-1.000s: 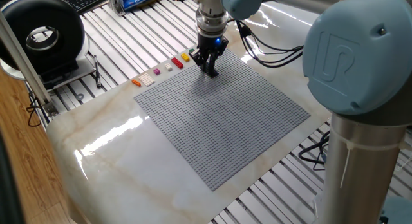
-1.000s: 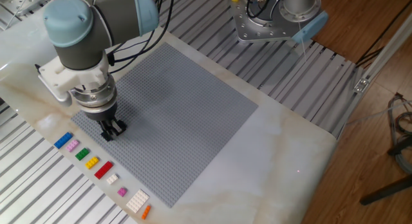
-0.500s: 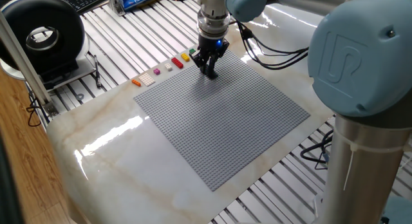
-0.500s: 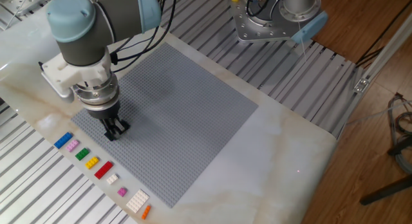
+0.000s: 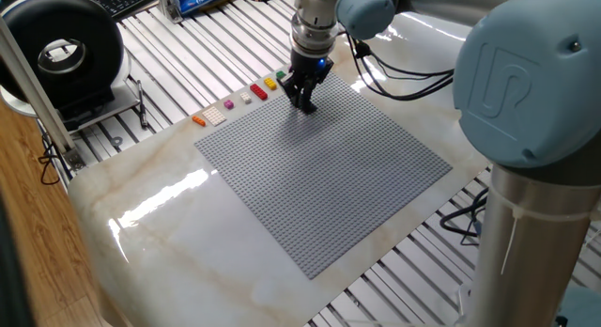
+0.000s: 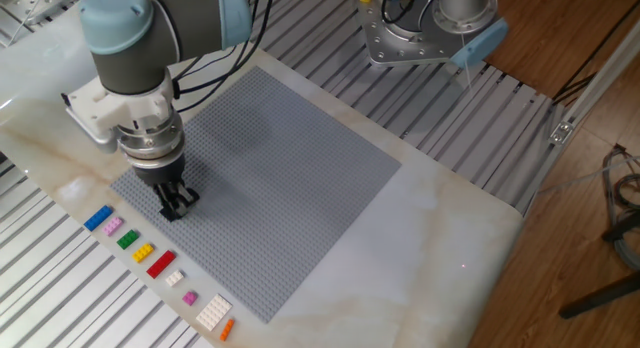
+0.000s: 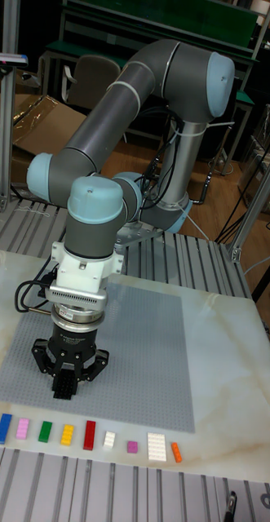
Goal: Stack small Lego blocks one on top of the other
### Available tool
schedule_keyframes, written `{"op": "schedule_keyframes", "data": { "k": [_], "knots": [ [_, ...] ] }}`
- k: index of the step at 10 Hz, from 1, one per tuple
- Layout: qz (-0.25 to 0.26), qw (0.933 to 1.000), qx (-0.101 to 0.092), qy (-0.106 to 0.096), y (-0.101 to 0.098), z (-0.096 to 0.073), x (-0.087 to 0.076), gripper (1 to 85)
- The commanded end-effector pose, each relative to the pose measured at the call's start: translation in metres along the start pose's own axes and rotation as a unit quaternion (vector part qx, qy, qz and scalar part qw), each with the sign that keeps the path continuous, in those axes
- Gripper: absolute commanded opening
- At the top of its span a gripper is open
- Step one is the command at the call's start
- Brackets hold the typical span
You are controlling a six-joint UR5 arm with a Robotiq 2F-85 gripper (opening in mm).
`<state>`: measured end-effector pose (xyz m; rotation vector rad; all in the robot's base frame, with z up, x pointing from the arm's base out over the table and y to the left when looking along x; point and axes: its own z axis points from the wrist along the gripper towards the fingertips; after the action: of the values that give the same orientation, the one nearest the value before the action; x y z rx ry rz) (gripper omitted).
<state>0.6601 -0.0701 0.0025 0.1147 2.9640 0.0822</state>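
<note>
1. Since the earlier frames the arm has drifted slightly; the gripper [image 6: 176, 205] stays low over the same corner of the grey baseplate [image 6: 290, 178], and the bricks have not shifted.
2. The gripper's dark fingers [image 7: 66, 387] point straight down and sit close together; I cannot tell whether they pinch anything or touch the baseplate.
3. The small Lego blocks lie in a single row on the marble surface [image 6: 440, 228], just beside the baseplate's edge nearest the gripper, none stacked.
4. In the tall fixed view the row reads: blue brick [image 7: 3, 427], pink brick [image 7: 23, 428], green brick [image 7: 45, 431], yellow brick [image 7: 67, 434], red brick [image 7: 89, 435], small white brick [image 7: 109, 440], tiny pink brick [image 7: 132, 446], larger white brick [image 7: 157, 447], orange brick [image 7: 177, 452].
5. The bricks lie apart from one another.
</note>
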Motion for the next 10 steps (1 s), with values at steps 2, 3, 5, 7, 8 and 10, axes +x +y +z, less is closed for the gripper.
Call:
{"op": "schedule_keyframes", "data": {
  "k": [2, 3, 5, 7, 8, 10],
  "knots": [
    [-0.009, 0.9999, -0.005, -0.003, -0.002, -0.007, 0.0, 6.0],
    [-0.014, 0.9998, -0.01, -0.007, -0.001, -0.005, -0.002, 13.0],
    [-0.018, 0.9996, -0.006, -0.022, -0.001, -0.002, -0.012, 19.7],
    [-0.036, 0.9993, -0.004, -0.004, -0.001, -0.009, -0.001, 32.0],
    [-0.03, 0.9995, -0.005, -0.009, 0.001, -0.011, -0.004, 33.0],
    [-0.024, 0.9993, -0.017, -0.024, 0.01, -0.002, -0.014, 39.0]
  ]
}}
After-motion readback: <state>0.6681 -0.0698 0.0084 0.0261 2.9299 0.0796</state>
